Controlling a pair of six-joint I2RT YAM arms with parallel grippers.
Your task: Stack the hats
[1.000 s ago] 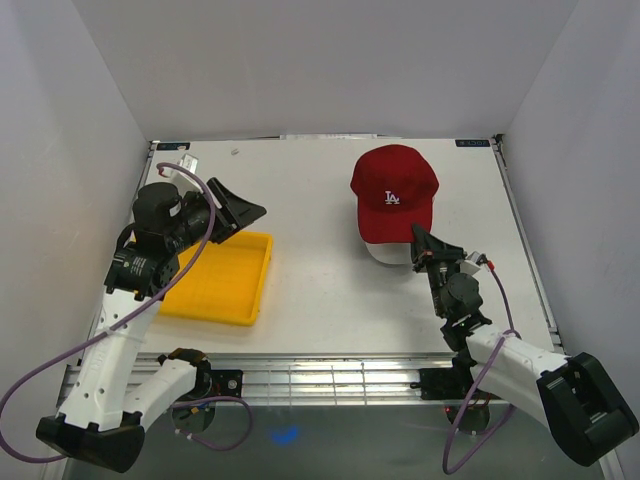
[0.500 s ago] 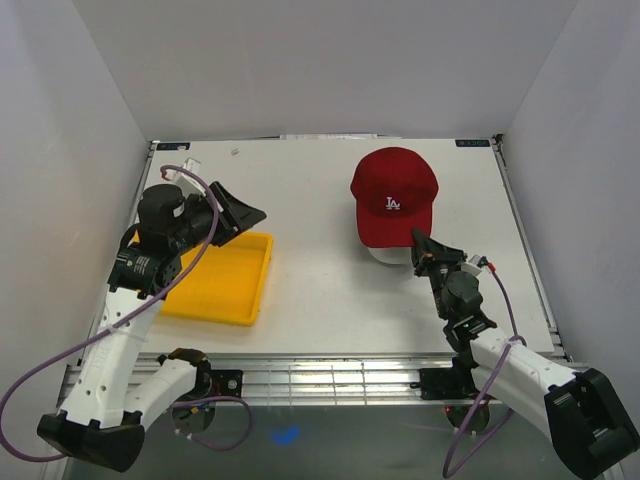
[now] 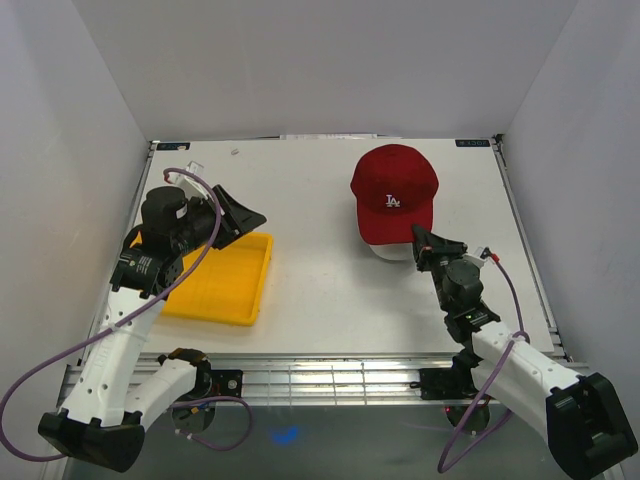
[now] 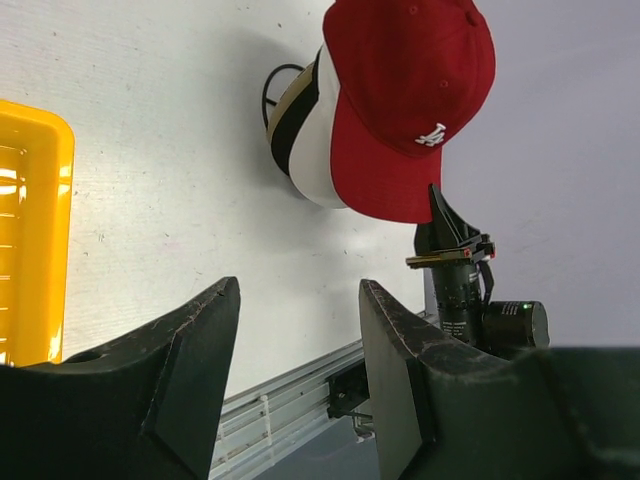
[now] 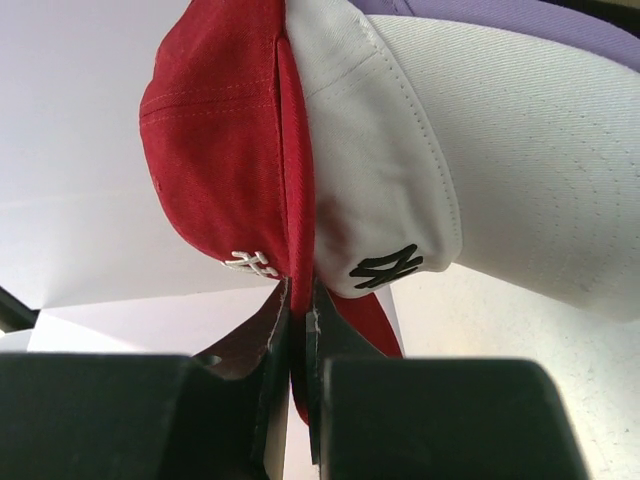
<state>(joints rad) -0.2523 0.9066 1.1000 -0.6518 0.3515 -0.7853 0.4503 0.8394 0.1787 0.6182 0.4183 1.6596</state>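
- The red cap (image 3: 393, 195) sits on top of the pile at the far right of the table (image 3: 330, 290). From the left wrist I see the white cap (image 4: 313, 150) just under it, then the black cap (image 4: 291, 135) and the tan cap (image 4: 296, 98).
- My right gripper (image 5: 298, 300) is clamped fully down on the edge of the red cap's brim, on the near side of the pile.
- My left gripper (image 3: 240, 212) hangs partly open over the far edge of the tray (image 3: 215, 290), well apart from the caps, with nothing in it.
- I judge this to be the last step: the top cap is placed and only needs letting go.
- Next I'd open the right jaws and back straight off toward me, low and slow.
- The risk is the brim catching a finger and dragging the red cap askew or tipping the pile.
- A dark wire loop (image 4: 268, 82) shows behind the pile; I can't tell what it bears. Nothing lies in the right arm's way back.
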